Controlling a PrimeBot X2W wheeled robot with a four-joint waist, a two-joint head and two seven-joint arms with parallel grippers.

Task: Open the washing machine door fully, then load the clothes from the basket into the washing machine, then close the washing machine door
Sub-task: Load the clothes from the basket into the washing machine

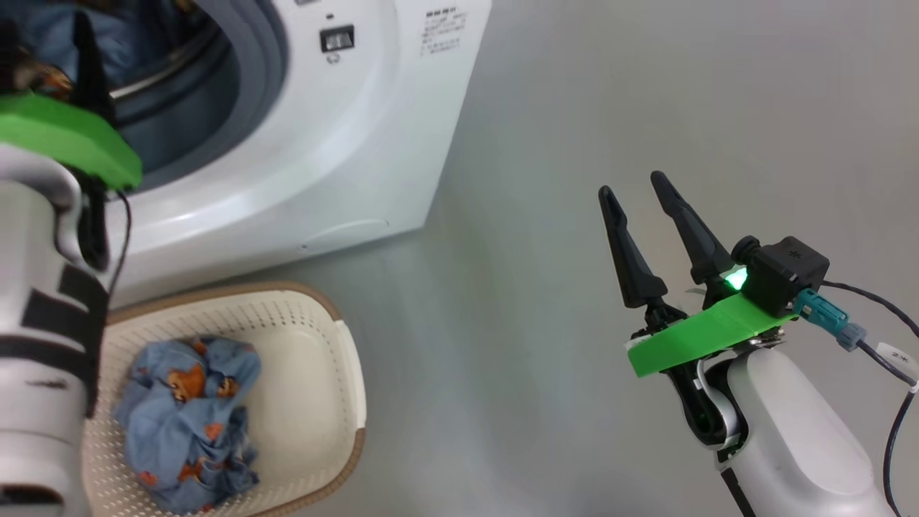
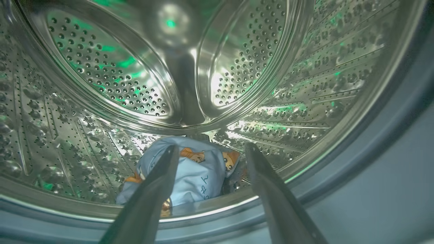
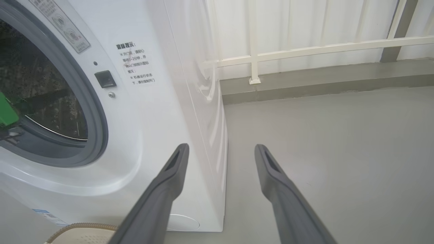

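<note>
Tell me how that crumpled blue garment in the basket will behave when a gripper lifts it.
The garment is crumpled into soft folds, so it will likely be floppy and unfurl, trailing below the grip. It looks like thin fabric, probably light. The basket is perforated plastic, so a snagged fold might drag it.

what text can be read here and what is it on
"温馨提示:" heads the notice on the washing machine front; smaller lines beneath unclear.
Grey sticker higher up: blurred.
Blue label low on the front: too small.
White cable tag: blurred.
</note>
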